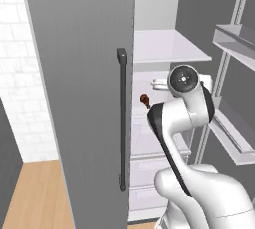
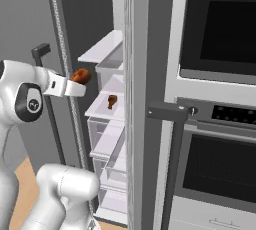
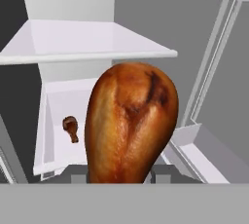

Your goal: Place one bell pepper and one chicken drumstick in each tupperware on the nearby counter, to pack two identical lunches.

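Observation:
My gripper (image 3: pixel 120 175) is shut on a large browned chicken drumstick (image 3: pixel 131 121), which stands up between the jaws and hides the fingertips. In the right base view the same drumstick (image 2: pixel 80 75) sticks out of the white hand (image 2: pixel 67 87) in front of the open fridge. A second, smaller chicken drumstick (image 3: pixel 71 128) lies on a white fridge shelf, below and to the left of the held one; it also shows on its shelf in the base views (image 2: pixel 112 101) (image 1: pixel 145 99). The bell pepper, the tupperware and the counter are out of view.
The grey fridge door (image 1: pixel 79 98) with its dark vertical handle (image 1: pixel 121 118) stands close on the left. White shelves (image 3: pixel 87 43) and drawers (image 2: pixel 107 146) line the fridge. Door bins (image 1: pixel 234 141) hang on the right. A built-in oven (image 2: pixel 220 74) stands beside the fridge.

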Available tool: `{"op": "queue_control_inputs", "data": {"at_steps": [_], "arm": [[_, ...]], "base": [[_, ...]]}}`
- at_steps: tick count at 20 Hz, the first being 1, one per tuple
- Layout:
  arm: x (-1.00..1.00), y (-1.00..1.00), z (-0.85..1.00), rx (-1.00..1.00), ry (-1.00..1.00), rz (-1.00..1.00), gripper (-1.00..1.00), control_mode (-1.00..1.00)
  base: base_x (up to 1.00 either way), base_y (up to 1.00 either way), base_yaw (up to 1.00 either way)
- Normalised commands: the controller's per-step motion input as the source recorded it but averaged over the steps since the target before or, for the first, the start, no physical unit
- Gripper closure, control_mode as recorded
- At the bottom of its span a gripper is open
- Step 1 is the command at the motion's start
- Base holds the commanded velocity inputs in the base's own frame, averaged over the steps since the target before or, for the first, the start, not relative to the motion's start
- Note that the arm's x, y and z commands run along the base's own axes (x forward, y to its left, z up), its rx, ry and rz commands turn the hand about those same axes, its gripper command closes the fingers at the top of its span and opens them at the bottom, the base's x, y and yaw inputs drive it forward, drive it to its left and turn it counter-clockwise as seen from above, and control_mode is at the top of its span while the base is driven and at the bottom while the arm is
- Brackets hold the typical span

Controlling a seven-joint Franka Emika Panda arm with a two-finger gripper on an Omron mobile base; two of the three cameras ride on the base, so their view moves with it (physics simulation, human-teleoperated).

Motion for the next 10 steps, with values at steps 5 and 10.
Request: {"op": "queue_control_inputs", "data": {"at_steps": [5,10], "arm": [[-0.8,0.16,-0.05,0.0,0.0,0.0,1.0,1.0],[0.0,0.0,0.0,0.0,0.0,0.0,1.0,1.0]], "base": [[-0.2,0.05,0.0],[-1.0,0.09,-0.01]]}}
